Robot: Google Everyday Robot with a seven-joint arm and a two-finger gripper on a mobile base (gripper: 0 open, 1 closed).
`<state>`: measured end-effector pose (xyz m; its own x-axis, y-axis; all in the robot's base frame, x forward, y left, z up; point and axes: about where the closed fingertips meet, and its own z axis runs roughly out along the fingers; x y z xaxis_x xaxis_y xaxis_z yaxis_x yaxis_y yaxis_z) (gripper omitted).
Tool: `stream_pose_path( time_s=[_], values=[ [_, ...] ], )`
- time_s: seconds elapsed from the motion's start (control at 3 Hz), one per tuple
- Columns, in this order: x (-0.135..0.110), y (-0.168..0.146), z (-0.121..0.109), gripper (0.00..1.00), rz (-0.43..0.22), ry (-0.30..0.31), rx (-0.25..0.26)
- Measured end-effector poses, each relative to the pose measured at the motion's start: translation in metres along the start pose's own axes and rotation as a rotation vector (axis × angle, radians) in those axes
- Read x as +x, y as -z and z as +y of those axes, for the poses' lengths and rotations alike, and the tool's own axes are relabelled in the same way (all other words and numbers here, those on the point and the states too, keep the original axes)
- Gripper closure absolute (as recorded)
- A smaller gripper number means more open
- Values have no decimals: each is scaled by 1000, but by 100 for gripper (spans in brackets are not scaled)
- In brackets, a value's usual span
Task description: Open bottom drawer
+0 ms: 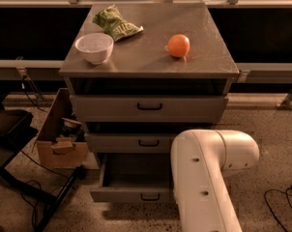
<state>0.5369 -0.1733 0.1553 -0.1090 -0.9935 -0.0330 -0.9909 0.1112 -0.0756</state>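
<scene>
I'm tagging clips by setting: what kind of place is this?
Probably a lab or workshop: a grey metal drawer cabinet on speckled floor, loose cables, a cardboard box beside it. The pincer is out of view; only the white arm shows.

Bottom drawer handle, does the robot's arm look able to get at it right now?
Probably yes: the black handle on the pulled-out bottom drawer shows unobstructed just beside the white arm. The gripper is out of view, so its reach can't be confirmed.
</scene>
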Motion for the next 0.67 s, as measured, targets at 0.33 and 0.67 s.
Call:
stream_pose_path(
  time_s=[0.33,0.67],
  values=[
    [0,0,-2,94,0,0,0],
    [16,14,-3,100,-14,-28,24]
  ],
)
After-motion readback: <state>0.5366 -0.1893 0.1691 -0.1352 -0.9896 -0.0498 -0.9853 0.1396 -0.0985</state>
